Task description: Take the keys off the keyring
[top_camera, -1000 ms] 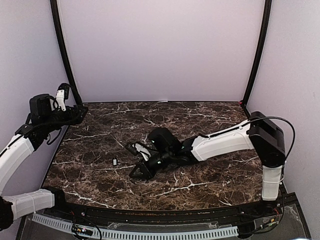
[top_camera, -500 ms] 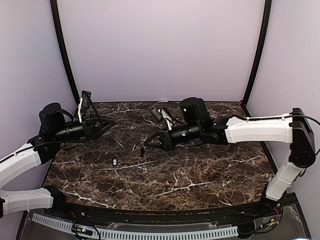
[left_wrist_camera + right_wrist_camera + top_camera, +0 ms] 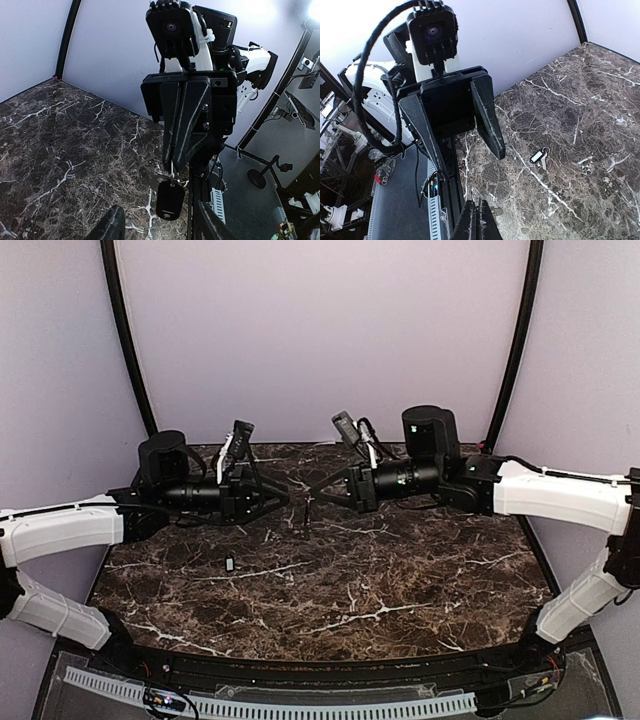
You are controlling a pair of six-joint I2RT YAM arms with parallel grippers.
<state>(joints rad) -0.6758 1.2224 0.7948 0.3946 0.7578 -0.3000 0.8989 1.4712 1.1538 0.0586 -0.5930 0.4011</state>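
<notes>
Now R gripper (image 3: 314, 497) is clenched on the thin keyring (image 3: 169, 179), up in mid-air; a dark key (image 3: 170, 201) dangles just below its fingertips. L gripper (image 3: 282, 501) faces it tip to tip, close by, jaws apart w/ nothing between. One tagged key (image 3: 229, 564) on a ring lies on the marble table (image 3: 400, 580), below L gripper & nearer the bases.

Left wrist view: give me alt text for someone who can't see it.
The right tool, shut and pointing at the camera, pinches a thin keyring with a dark key dangling beneath it, over the dark marble table. The left tool shows at the bottom edge, its fingers apart, flanking the key.
</notes>
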